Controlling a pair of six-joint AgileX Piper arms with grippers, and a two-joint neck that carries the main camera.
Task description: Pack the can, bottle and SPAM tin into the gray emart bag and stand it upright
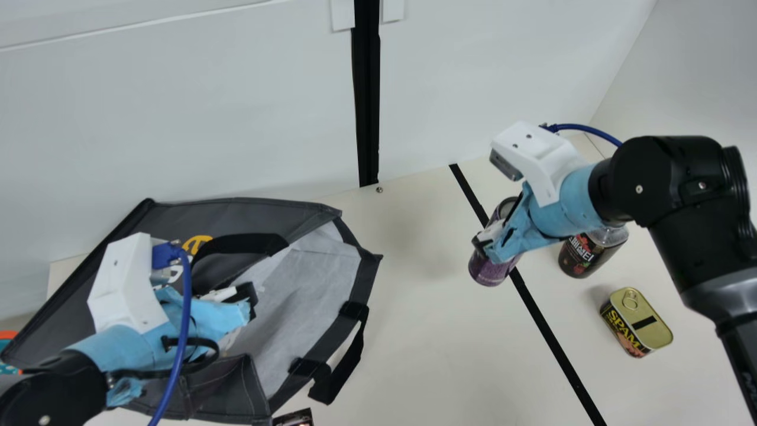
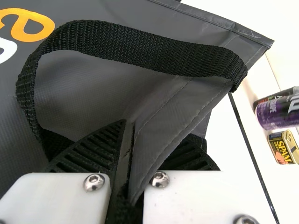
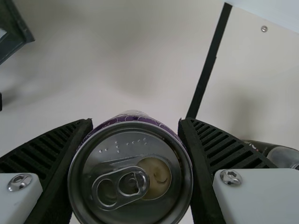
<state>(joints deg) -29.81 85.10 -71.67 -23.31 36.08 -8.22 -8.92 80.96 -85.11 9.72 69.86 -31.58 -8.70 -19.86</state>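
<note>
The gray bag (image 1: 325, 284) lies on its side at the left, its mouth facing right. My left gripper (image 1: 251, 299) is at its opening; in the left wrist view the gripper (image 2: 128, 172) is shut on the bag's edge (image 2: 187, 107), beside a black handle. My right gripper (image 1: 488, 245) holds the purple can (image 1: 491, 269); in the right wrist view the gripper (image 3: 135, 163) has its fingers on both sides of the can (image 3: 135, 205), top towards the camera. Behind that arm's gripper stands the dark bottle (image 1: 582, 254), and the SPAM tin (image 1: 639, 322) is at the right.
A black line (image 1: 550, 331) runs across the table between bag and tin. A white wall (image 1: 236, 118) closes off the back. A small dark object (image 1: 294, 418) shows at the near edge, and a colourful item (image 1: 8, 352) at the far left.
</note>
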